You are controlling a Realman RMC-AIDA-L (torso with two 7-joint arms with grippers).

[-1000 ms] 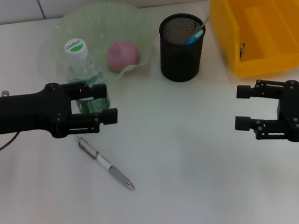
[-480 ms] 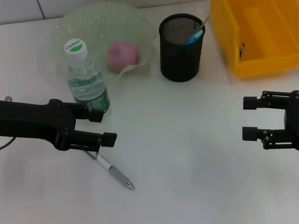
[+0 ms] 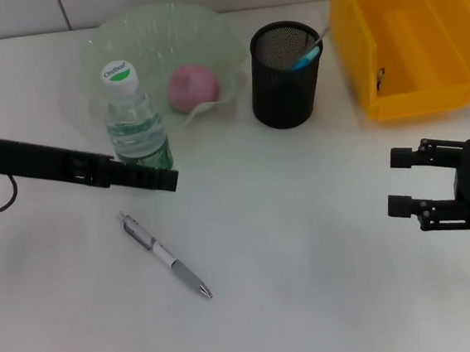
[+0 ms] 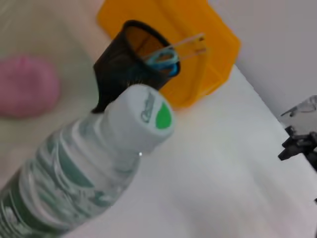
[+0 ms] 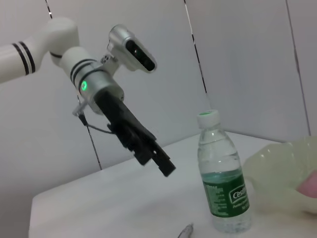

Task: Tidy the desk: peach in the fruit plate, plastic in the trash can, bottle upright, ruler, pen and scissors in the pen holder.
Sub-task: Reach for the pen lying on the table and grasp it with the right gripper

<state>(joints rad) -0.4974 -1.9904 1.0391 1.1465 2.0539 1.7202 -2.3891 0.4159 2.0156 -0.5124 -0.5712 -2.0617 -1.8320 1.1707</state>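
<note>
The bottle [image 3: 135,123] stands upright by the green fruit plate [image 3: 204,29], which holds the pink peach [image 3: 192,87]. Turned edge-on, my left gripper [image 3: 169,179] sits just in front of the bottle's base, not around it; the right wrist view shows it [image 5: 161,163] apart from the bottle [image 5: 223,191]. The pen [image 3: 166,257] lies loose on the table in front of the left gripper. The black mesh pen holder [image 3: 284,84] contains blue-handled scissors [image 4: 163,58] and a clear ruler [image 4: 185,43]. My right gripper [image 3: 404,181] hovers open at the right. Plastic is in view.
A yellow bin [image 3: 413,84] stands at the back right, behind the right gripper. The left wrist view looks past the bottle cap [image 4: 148,119] toward the pen holder [image 4: 124,74].
My left gripper sank a little and rolled edge-on, uncovering the pen. The right gripper drifted right and nearer the front edge.
</note>
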